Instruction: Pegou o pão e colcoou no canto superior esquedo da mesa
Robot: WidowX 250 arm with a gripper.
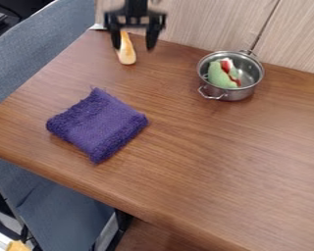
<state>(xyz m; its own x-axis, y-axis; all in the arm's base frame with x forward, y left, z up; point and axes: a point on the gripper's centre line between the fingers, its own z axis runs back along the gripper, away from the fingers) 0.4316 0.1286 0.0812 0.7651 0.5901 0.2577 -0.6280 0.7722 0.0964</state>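
Observation:
The black gripper hangs at the top of the view, over the table's upper left corner, its two fingers spread apart with nothing held between them. Just below and partly behind its left finger lies the bread, a long piece with a pale end and an orange-brown upper part. The finger hides some of the bread's upper part. Both are at the upper left of the brown wooden table.
A folded purple cloth lies at the left of the table. Toward the upper right stands a metal pot holding a green, red and white object. Wood-grain wall panels rise behind the table's back edge.

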